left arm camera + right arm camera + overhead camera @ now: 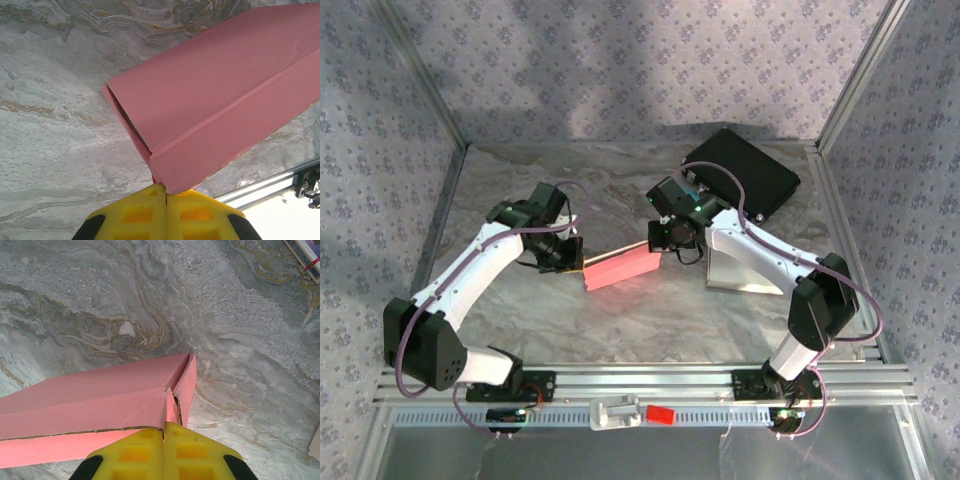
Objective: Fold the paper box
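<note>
Looking from above, the paper box (620, 268) stretches lengthwise between my left gripper (578, 262) and my right gripper (658, 243), one at each end. Left wrist: my jaws are pinched together on its near corner. Right wrist: my jaws are clamped on the opposite end's flap.

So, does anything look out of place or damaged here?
The pink box looks askew: half flattened, its end gaping open, pinched at opposite ends by the left gripper and the right gripper. Nothing looks spilled.

Paper box (215, 95) cropped by frame edge in both wrist views. Black case (752, 172) partly hidden by right arm (760, 250) (top external). Red item (660, 414) on rail (720, 411) too small to be identified.
</note>
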